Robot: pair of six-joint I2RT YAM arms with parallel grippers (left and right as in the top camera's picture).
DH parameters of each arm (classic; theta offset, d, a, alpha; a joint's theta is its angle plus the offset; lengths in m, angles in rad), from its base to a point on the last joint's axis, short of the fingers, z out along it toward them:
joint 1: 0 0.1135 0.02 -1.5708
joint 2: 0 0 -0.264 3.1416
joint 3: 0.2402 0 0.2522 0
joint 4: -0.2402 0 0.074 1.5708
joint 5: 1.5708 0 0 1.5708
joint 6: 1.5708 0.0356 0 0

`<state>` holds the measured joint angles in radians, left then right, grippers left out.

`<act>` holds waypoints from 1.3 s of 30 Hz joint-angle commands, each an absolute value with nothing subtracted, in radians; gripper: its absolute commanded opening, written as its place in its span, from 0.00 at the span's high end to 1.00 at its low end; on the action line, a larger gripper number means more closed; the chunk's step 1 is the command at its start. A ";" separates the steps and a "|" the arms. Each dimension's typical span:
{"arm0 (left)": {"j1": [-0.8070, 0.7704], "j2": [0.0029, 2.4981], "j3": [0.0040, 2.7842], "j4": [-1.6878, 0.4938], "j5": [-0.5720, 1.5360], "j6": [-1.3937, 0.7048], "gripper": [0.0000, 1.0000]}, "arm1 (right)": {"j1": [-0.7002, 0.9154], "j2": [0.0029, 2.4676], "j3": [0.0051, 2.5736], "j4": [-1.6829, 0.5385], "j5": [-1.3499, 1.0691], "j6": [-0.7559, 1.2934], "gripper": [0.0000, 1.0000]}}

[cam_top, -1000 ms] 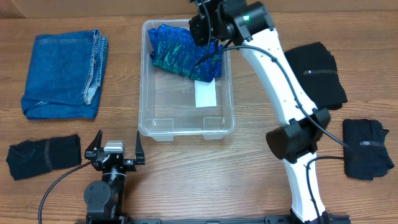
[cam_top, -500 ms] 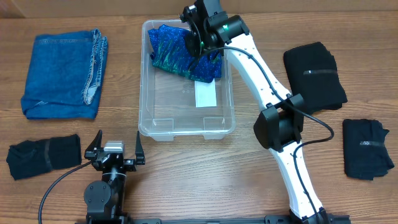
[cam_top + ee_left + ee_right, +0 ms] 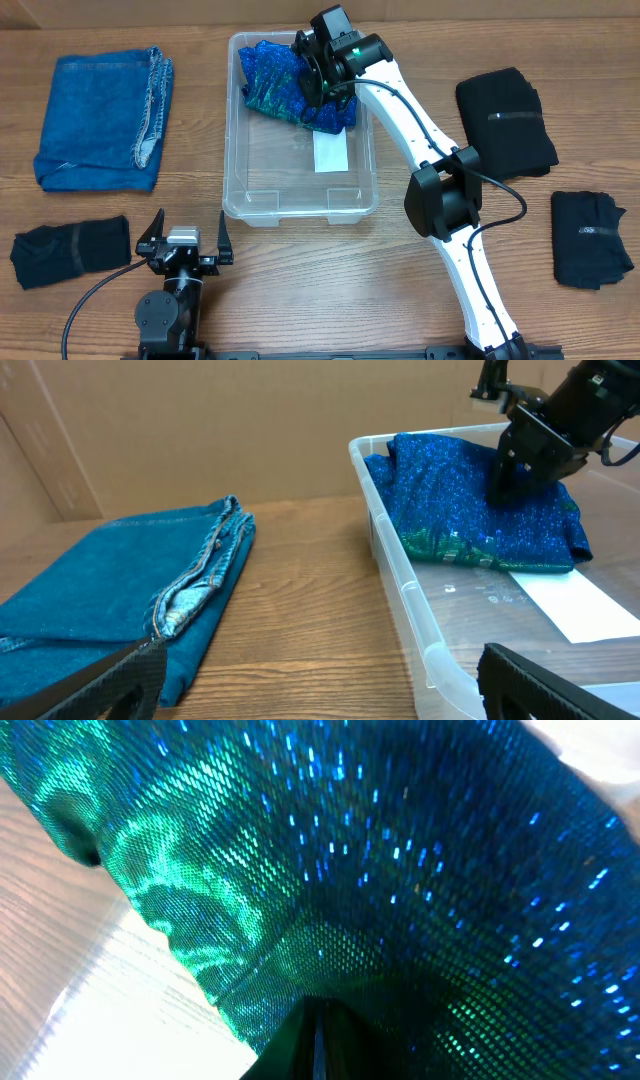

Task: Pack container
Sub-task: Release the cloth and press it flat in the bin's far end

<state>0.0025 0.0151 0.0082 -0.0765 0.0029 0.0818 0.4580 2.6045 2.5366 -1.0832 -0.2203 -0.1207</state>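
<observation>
The clear plastic container (image 3: 300, 215) stands mid-table, a white label (image 3: 330, 152) on its base. A shiny blue-green cloth (image 3: 268, 85) lies bunched at its far end. My right gripper (image 3: 312, 88) is down inside the container with its jaws together, pressing its tip into the cloth; the right wrist view shows the dark tip (image 3: 320, 1035) against the fabric (image 3: 400, 870). The left wrist view shows the container's rim (image 3: 400, 575), the cloth (image 3: 450, 500) and the right gripper (image 3: 510, 475). My left gripper (image 3: 185, 235) is open and empty near the table's front edge, left of the container.
Folded blue jeans (image 3: 100, 120) lie at the far left, also in the left wrist view (image 3: 90, 590). A black folded garment (image 3: 70, 250) lies at the front left. Two more black garments (image 3: 505, 120) (image 3: 590, 240) lie on the right.
My right gripper has moved straight down onto the cloth, pushing it in. The left arm has not moved.
</observation>
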 commanded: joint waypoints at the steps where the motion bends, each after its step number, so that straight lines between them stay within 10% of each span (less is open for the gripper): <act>1: 0.009 0.005 0.005 -0.075 -0.007 0.090 0.00 | 0.448 2.610 2.528 -1.105 -0.211 -0.135 0.92; 39: 0.009 0.005 0.005 -0.075 -0.007 0.090 0.00 | 0.522 2.686 2.636 -0.847 -0.008 -0.127 0.96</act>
